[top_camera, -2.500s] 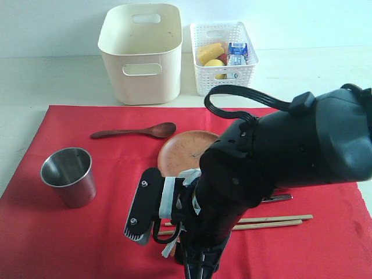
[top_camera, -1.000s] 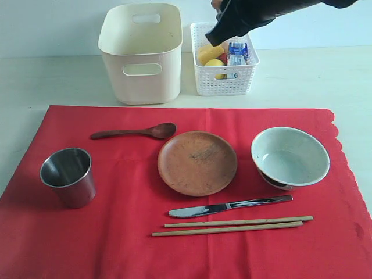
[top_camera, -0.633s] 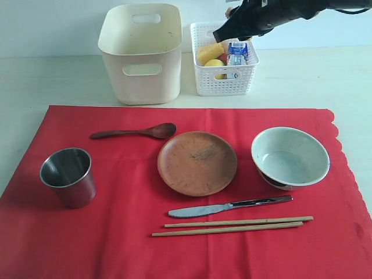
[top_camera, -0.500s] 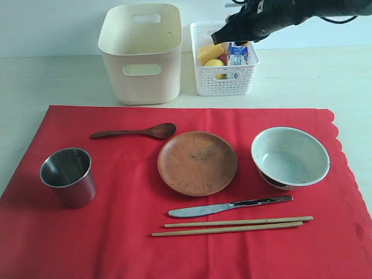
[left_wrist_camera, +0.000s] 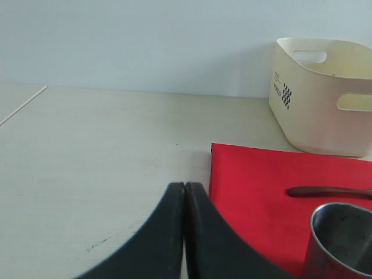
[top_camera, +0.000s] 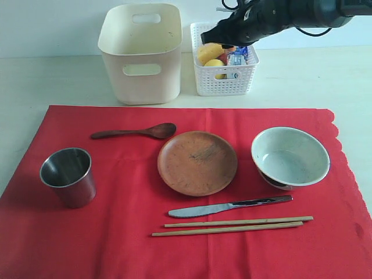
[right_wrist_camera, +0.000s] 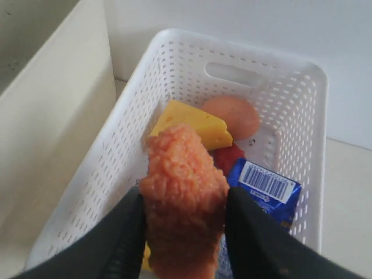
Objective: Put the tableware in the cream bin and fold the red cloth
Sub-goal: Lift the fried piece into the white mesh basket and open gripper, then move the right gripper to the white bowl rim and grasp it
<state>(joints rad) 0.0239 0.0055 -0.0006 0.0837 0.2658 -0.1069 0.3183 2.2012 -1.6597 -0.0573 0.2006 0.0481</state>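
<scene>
The step in hand looks like clearing food, not yet the tableware: the right pincer (right_wrist_camera: 183, 235) is clamped on a rough, orange, crumbed nugget (right_wrist_camera: 181, 186) above the white lattice basket (top_camera: 224, 82), which stands on the tabletop (top_camera: 46, 81) at 1 o'clock beyond the cloth (top_camera: 116, 238). The left pincer (left_wrist_camera: 185, 192) is pressed closed on nothing, raised beside the cloth's 9 o'clock edge. Every piece lies on the soft red cloth: the matte brown plate (top_camera: 197, 162) at centre, the shiny steel cup (top_camera: 68, 176) at 8 o'clock, the glazed pale bowl (top_camera: 290, 157) at 3, the dark spoon (top_camera: 135, 132) at 11, and the knife (top_camera: 229, 206) and thin chopsticks (top_camera: 232, 225) at 5. The smooth cream bin (top_camera: 141, 53) at 11 o'clock beyond the cloth appears to hold none of them. Next, the nugget probably needs lowering and releasing into the basket; then the flat, slim knife and chopsticks will likely demand the most careful pinch.
</scene>
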